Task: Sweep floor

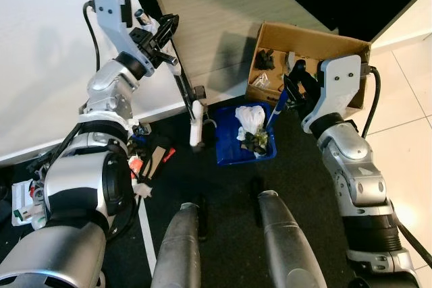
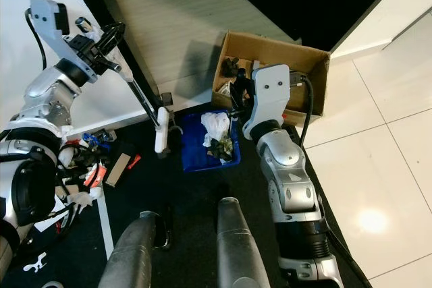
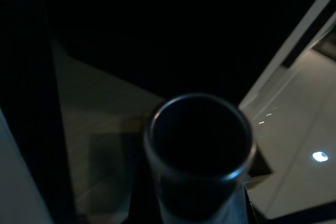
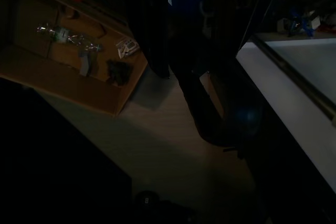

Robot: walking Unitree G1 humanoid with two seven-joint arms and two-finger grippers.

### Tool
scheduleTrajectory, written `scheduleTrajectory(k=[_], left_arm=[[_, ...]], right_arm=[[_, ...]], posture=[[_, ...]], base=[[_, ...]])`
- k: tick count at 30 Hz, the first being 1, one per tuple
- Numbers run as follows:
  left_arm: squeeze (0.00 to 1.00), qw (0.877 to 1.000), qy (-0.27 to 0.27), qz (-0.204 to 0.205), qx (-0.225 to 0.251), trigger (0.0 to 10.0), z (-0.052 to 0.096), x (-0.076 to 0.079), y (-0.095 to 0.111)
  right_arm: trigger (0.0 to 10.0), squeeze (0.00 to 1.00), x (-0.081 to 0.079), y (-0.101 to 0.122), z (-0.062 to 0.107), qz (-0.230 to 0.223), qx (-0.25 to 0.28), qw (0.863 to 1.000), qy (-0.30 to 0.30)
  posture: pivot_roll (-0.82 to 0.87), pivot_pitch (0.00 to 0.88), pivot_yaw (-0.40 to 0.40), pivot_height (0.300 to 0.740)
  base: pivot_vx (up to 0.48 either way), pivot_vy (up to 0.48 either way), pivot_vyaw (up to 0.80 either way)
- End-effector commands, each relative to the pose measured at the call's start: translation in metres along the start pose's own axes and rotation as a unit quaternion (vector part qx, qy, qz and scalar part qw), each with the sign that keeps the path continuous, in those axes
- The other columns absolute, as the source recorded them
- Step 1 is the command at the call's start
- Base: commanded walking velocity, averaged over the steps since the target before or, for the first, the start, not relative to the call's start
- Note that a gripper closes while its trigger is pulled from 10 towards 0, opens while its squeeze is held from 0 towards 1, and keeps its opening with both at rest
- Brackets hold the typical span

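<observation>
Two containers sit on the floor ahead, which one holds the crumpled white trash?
The blue dustpan, on the dark mat just ahead of the robot's legs, holds the crumpled white trash. The brown cardboard box behind it holds other small items.

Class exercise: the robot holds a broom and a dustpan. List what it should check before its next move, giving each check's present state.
1. Left gripper clamped on the thin black broom handle: ok.
2. Right gripper grasping the blue dustpan handle: ok.
3. White crumpled rubbish sits inside the blue plastic dustpan: ok.
4. Open brown cardboard box beside the dustpan, able to take rubbish: ok.
5. Loose clutter left on the black floor near the robot's left arm: not ok.
</observation>
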State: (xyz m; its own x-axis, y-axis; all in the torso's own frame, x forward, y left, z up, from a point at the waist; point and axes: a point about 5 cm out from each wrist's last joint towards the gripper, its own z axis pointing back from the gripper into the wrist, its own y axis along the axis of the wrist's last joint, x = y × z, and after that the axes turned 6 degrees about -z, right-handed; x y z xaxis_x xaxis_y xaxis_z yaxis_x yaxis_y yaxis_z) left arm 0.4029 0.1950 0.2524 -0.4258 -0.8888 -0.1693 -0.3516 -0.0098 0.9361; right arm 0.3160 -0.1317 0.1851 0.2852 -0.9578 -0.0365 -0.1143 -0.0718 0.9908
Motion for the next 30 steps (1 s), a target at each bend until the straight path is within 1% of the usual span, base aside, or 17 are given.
scheduleTrajectory(k=[1,4,5,6,7,8,9,10,11,12,13,15,21,22,23,27,30], left_arm=[[0.0,0.998,-0.003,-0.018,-0.067,10.0,0.009,0.003,-0.022],[0.0,0.997,-0.012,0.017,-0.074,10.0,0.009,0.009,-0.03],[0.0,0.996,-0.02,0.055,-0.067,10.0,0.008,0.014,-0.033],[0.0,0.996,-0.02,0.055,-0.067,10.0,0.008,0.014,-0.033],[0.0,0.991,-0.036,0.117,-0.055,10.0,0.005,0.023,-0.037],[0.0,0.991,-0.036,0.117,-0.055,10.0,0.005,0.023,-0.037],[0.0,0.975,-0.067,0.21,-0.031,10.0,0.001,0.038,-0.042],[0.0,0.975,-0.067,0.21,-0.031,10.0,0.001,0.038,-0.042],[0.0,0.958,-0.092,0.272,-0.012,10.0,-0.003,0.051,-0.043],[0.0,0.95,-0.106,0.295,-0.005,10.0,-0.005,0.058,-0.044],[0.0,0.95,-0.106,0.295,-0.005,10.0,-0.005,0.058,-0.044],[0.0,0.929,-0.147,0.339,0.013,10.0,-0.011,0.075,-0.043],[0.0,0.911,-0.179,0.371,0.03,10.0,-0.016,0.087,-0.039],[0.0,0.894,-0.197,0.399,0.048,10.0,-0.02,0.094,-0.034],[0.0,0.887,-0.206,0.409,0.057,10.0,-0.022,0.096,-0.031],[0.0,0.878,-0.215,0.421,0.071,10.0,-0.024,0.097,-0.026],[0.0,0.878,-0.225,0.408,0.108,10.0,-0.026,0.083,-0.01]], right_arm=[[10.0,0.0,-0.001,-0.035,0.012,-0.035,-0.084,0.996,0.001],[10.0,0.0,0.002,-0.036,0.015,-0.034,-0.085,0.996,-0.008],[10.0,0.0,0.003,-0.036,0.016,-0.034,-0.085,0.996,-0.009],[10.0,0.0,0.003,-0.036,0.016,-0.034,-0.085,0.996,-0.009],[10.0,0.0,0.003,-0.035,0.015,-0.034,-0.085,0.996,-0.009],[10.0,0.0,0.003,-0.035,0.015,-0.034,-0.085,0.996,-0.009],[10.0,0.0,0.002,-0.034,0.014,-0.035,-0.083,0.996,-0.008],[10.0,0.0,0.002,-0.034,0.014,-0.035,-0.083,0.996,-0.008],[10.0,0.0,0.0,-0.033,0.011,-0.036,-0.082,0.996,-0.005],[10.0,0.0,0.0,-0.032,0.01,-0.037,-0.081,0.996,-0.003],[10.0,0.0,0.0,-0.032,0.01,-0.037,-0.081,0.996,-0.003],[10.0,0.0,-0.002,-0.031,0.009,-0.04,-0.08,0.996,0.001],[10.0,0.0,-0.003,-0.032,0.009,-0.041,-0.082,0.996,0.004],[10.0,0.0,-0.004,-0.033,0.009,-0.042,-0.083,0.996,0.005],[10.0,0.0,-0.003,-0.034,0.008,-0.043,-0.083,0.996,0.005],[10.0,0.0,-0.003,-0.034,0.007,-0.044,-0.083,0.996,0.005],[10.0,0.0,-0.003,-0.033,0.004,-0.045,-0.081,0.996,0.006]], posture=[[-0.27,0.531,0.091,0.74],[-0.27,0.529,0.095,0.74],[-0.27,0.527,0.093,0.74],[-0.27,0.527,0.093,0.74],[-0.27,0.524,0.089,0.74],[-0.27,0.524,0.089,0.74],[-0.27,0.524,0.089,0.74],[-0.27,0.524,0.089,0.74],[-0.27,0.524,0.082,0.74],[-0.27,0.526,0.076,0.74],[-0.27,0.526,0.076,0.74],[-0.27,0.525,0.072,0.74],[-0.26,0.524,0.069,0.74],[-0.25,0.518,0.068,0.74],[-0.25,0.516,0.067,0.74],[-0.24,0.512,0.067,0.74],[-0.23,0.503,0.066,0.74]], base=[[0.0,0.0,0.0],[0.0,0.0,0.0],[0.0,0.0,0.0],[0.0,0.0,0.0],[0.0,0.0,0.0],[0.0,0.0,0.0],[0.0,0.0,0.0],[0.0,0.0,0.0],[0.0,0.0,0.0],[0.0,0.0,0.0],[0.0,0.0,0.0],[0.0,0.0,0.0],[0.0,0.0,0.0],[0.0,0.0,0.0],[0.0,0.0,0.0],[0.0,0.0,0.0],[0.0,0.0,0.0]])
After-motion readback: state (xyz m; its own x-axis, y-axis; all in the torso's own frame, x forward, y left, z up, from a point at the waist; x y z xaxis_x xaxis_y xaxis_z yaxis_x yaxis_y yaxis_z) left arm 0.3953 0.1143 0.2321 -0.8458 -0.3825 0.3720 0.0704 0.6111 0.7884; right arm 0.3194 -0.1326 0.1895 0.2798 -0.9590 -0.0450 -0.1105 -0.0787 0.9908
